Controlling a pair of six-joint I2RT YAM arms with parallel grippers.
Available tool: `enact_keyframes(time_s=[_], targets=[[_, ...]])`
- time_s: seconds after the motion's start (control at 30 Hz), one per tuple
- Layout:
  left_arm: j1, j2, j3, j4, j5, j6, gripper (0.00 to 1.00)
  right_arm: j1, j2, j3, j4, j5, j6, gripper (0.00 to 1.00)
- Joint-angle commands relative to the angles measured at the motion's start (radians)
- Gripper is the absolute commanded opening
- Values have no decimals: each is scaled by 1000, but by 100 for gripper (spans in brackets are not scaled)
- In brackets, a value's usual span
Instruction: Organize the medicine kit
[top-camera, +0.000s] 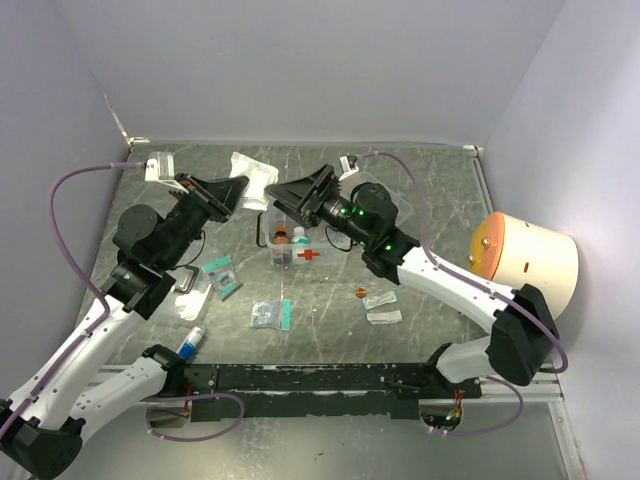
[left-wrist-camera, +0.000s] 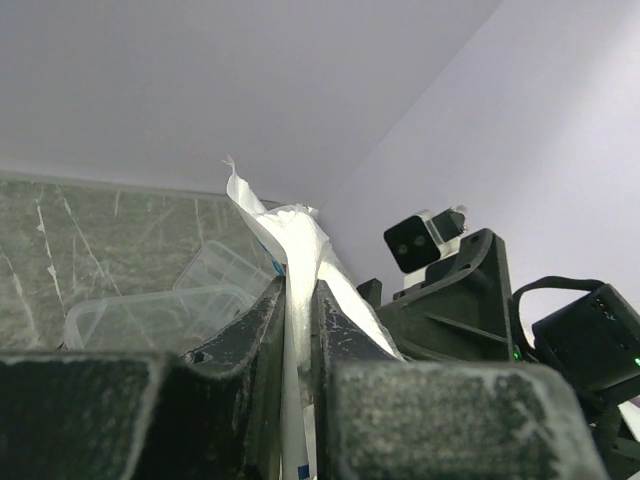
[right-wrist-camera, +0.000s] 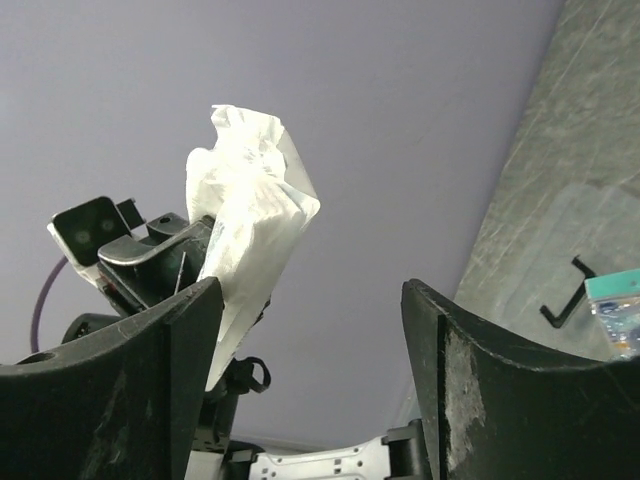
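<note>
Overhead and wrist views of the workspace. The medicine kit (top-camera: 293, 243), a small clear box with a red cross on its near face, stood upright on the grey marbled table (top-camera: 440, 190) between the two arms, and held an orange-capped bottle (top-camera: 281, 238) and a white-capped bottle (top-camera: 300, 238). Above and just behind the kit, the left gripper (top-camera: 244, 189) was clamped on a crumpled white packet (top-camera: 251, 168). In the left wrist view its fingers (left-wrist-camera: 250, 335) pressed against both sides of the packet (left-wrist-camera: 296, 250), which rose between them. The right gripper (top-camera: 277, 201) hovered directly over the kit's far edge, facing the packet. Its fingers (right-wrist-camera: 150, 370) stood wide apart with nothing between them, and the packet (right-wrist-camera: 245, 215) lay beyond the tips, not touching them. To the left of the kit lay a teal sachet (top-camera: 222, 276) and, farther left, a flat clear lid with a black handle (top-camera: 190, 290). Nearer the arm bases than the kit lay a clear sachet with a teal edge (top-camera: 271, 314) and, left of that, a blue-capped tube (top-camera: 192, 342). To the right of the kit and nearer the bases were a small orange disc (top-camera: 361, 293) and two small sachets (top-camera: 383, 308). Well to the right of the kit, at the table's edge, stood a white cylinder with an orange end (top-camera: 525, 260).
</note>
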Motion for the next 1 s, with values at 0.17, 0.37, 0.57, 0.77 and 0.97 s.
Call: enact_keyframes(time_s=[0.17, 0.37, 0.57, 0.77, 0.97], targets=[[-3, -32, -46, 85, 24, 18, 22, 3, 87, 4, 330, -107, 179, 65], [-3, -45, -51, 80, 16, 26, 22, 10, 113, -15, 325, -107, 188, 62], [-3, -67, -78, 89, 17, 16, 28, 10, 133, 38, 249, -93, 143, 30], [-3, -93, -78, 15, -44, 20, 52, -1, 122, 28, 219, -69, 79, 5], [-3, -144, -9, -248, -276, 54, 78, -63, 60, 28, -39, -63, -160, 3]])
